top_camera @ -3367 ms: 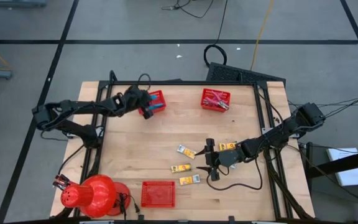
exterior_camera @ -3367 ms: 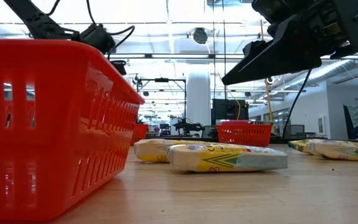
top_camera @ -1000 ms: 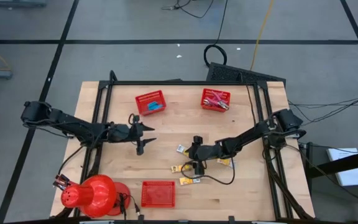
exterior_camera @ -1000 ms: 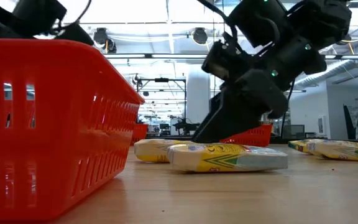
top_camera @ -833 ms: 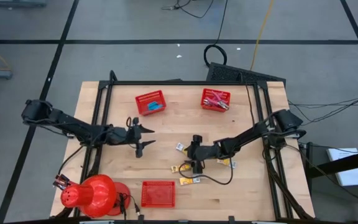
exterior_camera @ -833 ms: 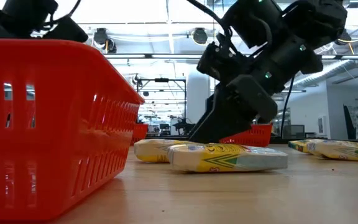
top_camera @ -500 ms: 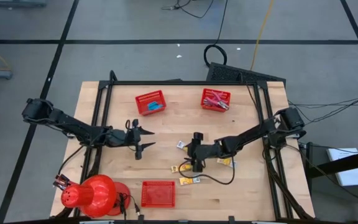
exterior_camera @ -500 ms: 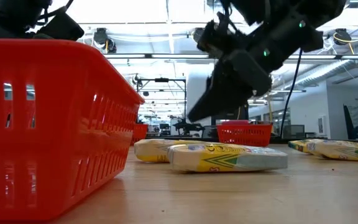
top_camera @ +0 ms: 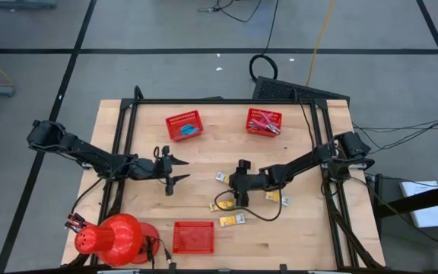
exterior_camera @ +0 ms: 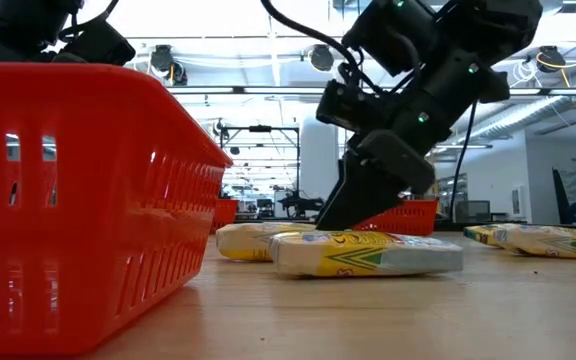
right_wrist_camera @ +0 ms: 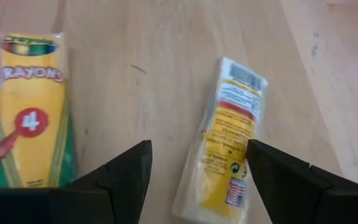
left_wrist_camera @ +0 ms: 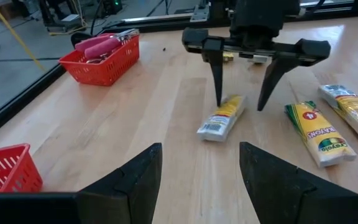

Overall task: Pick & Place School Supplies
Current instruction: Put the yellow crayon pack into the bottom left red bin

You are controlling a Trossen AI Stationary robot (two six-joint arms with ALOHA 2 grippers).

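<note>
Hovering right over a yellow crayon packet (left_wrist_camera: 221, 117), the right gripper (left_wrist_camera: 240, 99) has its fingers spread wide, 1 on each side of the packet, nothing held yet. The wrist view shows that packet (right_wrist_camera: 226, 144) lying tilted between the fingers, with a second crayon pack (right_wrist_camera: 31, 109) flat on the surface just beside the other finger.

The left gripper (top_camera: 175, 170) waits over bare wood near the middle-left, fingers (left_wrist_camera: 126, 179) also apart and empty.

More packets (top_camera: 231, 220) are scattered near the surface's center. The front red basket (top_camera: 193, 237) looks empty from above, and the 2 back baskets (top_camera: 183, 125) already hold stuff; the right one (left_wrist_camera: 102, 60) has pink-handled tools (left_wrist_camera: 98, 45) in it.

What could go wrong, I reckon: the packet sits skewed to the fingers, so closing may catch only a corner and let it spin or slip out. It's also flat and slick looking, so coming down too shallow could just pinch air. And that neighbor pack is close enough that a finger might nudge it.
</note>
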